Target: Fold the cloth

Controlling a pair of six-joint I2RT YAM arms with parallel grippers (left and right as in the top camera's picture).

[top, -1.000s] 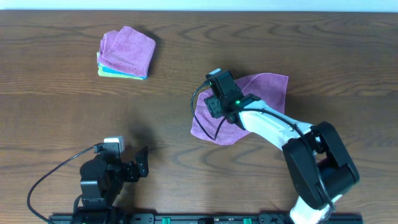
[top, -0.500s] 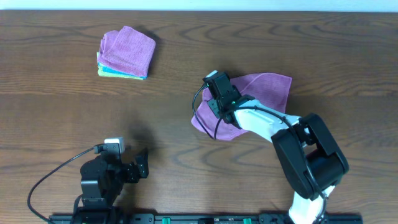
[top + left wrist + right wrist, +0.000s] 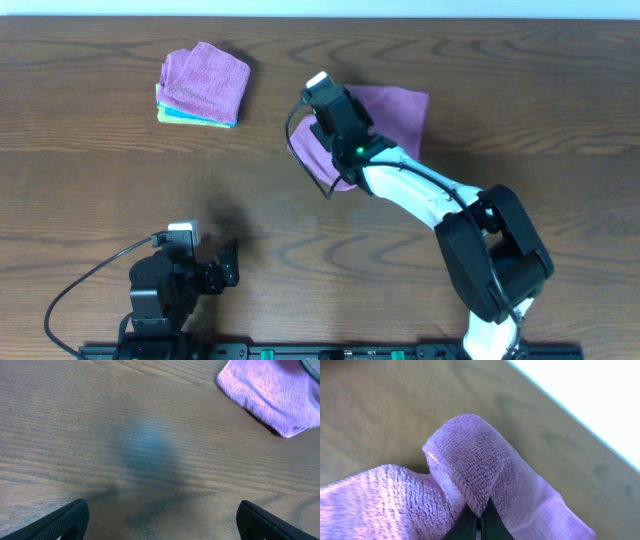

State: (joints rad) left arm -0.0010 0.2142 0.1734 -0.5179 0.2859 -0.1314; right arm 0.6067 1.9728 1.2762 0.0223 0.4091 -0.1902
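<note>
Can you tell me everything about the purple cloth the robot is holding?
The soft purple terry cloth looks fuzzy, like a small towel. It is held up crumpled over the brown wooden table, toward its far side. One edge is pinched into a rounded fold by the robot's black right gripper, whose jaws are shut on it. Nothing else touches it.

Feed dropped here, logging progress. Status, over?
Right gripper shut on purple cloth, edge pinched up. Left gripper open, off the cloth. Folded stack far left, apart from it.
</note>
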